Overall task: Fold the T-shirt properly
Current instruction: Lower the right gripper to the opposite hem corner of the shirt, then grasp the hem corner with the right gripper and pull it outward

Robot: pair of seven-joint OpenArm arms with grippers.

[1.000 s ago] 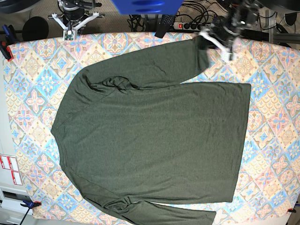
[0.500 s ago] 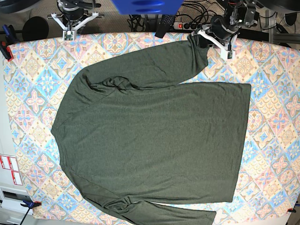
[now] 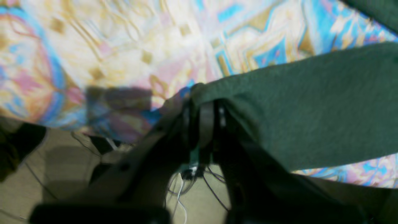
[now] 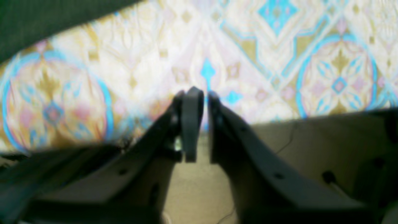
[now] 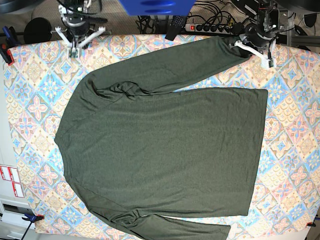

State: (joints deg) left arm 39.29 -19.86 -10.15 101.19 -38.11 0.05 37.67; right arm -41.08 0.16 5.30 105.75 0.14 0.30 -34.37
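Fabric of the T-shirt (image 5: 165, 145) looks soft and limp. Left pincer (image 3: 202, 107) is clenched on its cuff; right pincer (image 4: 199, 93) stands slightly parted, empty.

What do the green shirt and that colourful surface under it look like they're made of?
The T-shirt looks like a thin, soft knit, matte and heathered: it lies limp with small wrinkles near the shoulder, and the left wrist view shows a fine, fuzzy weave. The table cover seems a printed fabric or vinyl sheet, smooth and flat with a repeating tile pattern; which of the two is hard to tell.
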